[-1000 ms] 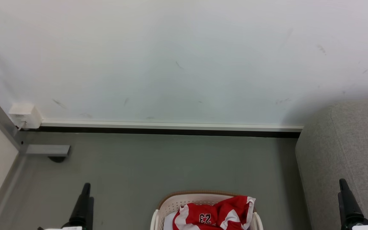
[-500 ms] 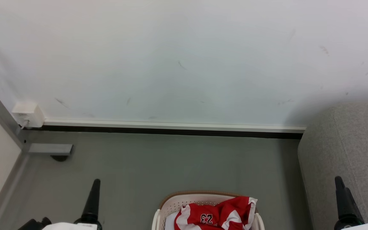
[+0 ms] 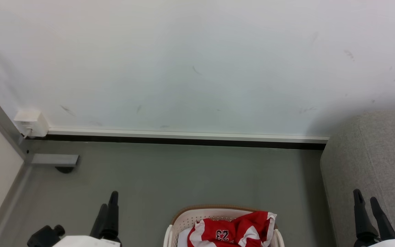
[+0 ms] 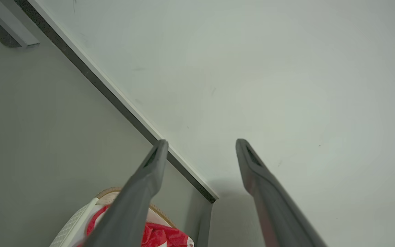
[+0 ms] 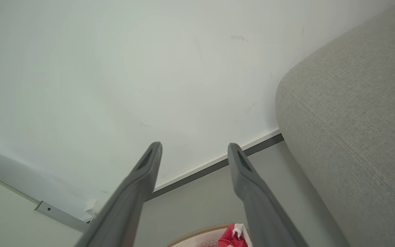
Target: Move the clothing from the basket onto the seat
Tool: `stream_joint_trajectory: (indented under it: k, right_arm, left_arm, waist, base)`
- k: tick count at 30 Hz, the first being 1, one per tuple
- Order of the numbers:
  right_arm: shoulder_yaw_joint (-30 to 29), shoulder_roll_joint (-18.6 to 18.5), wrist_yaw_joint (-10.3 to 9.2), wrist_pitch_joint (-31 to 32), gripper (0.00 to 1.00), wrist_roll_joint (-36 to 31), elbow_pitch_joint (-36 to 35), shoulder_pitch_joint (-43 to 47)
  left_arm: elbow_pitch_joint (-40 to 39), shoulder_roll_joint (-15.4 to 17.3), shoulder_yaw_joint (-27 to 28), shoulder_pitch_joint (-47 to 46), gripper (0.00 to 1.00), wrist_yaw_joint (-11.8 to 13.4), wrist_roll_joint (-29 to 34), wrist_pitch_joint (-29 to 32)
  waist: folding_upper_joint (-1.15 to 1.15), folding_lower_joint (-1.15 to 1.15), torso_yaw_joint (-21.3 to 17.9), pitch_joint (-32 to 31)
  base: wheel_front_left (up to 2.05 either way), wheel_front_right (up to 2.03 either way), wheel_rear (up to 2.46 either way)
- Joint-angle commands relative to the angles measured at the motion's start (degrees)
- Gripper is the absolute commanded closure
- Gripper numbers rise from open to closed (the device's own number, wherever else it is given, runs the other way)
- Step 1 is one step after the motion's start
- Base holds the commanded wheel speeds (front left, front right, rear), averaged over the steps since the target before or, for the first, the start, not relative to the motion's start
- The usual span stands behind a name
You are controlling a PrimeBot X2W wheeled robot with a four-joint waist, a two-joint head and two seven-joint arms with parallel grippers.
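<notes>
A pale, scuffed wall point(image 3: 197, 61) stands ahead of both grippers. The grey fabric seat point(image 3: 382, 154) rises just beside and beyond the right gripper point(image 3: 364, 196), whose fingers are spread wide with nothing between them. Grey floor point(image 3: 190, 171) lies beyond the left gripper point(image 3: 109, 200), equally wide and empty. Between the two, nearer the robot than their tips, the cream basket point(image 3: 178, 219) holds the crumpled red-and-white jersey point(image 3: 231, 233). Its length runs from one gripper toward the other, and its "23" is upside down in the head view. A small white wall box point(image 3: 29, 121) and a metal foot point(image 3: 53, 160) sit well beyond the left gripper, to its left.
</notes>
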Motion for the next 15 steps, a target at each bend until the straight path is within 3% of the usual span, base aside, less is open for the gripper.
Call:
stream_joint_trajectory:
  k: [1,15]
  right_arm:
    - [0.1,-0.9,-0.05,-0.6,0.00,-1.6,-0.6,-0.7]
    - [1.4,-2.1,-0.07,-3.2,0.00,-13.0,0.2,-0.7]
  left_arm:
    - [-0.6,0.6,-0.1,-1.3,0.00,0.1,1.8,-0.3]
    - [-0.7,0.7,-2.8,-1.5,0.00,2.1,16.9,-3.0]
  waist:
    - [0.00,0.00,0.0,0.0]
    - [0.00,0.00,-0.1,0.0]
  base:
    - [0.00,0.00,0.00]
    - [0.00,0.00,0.00]
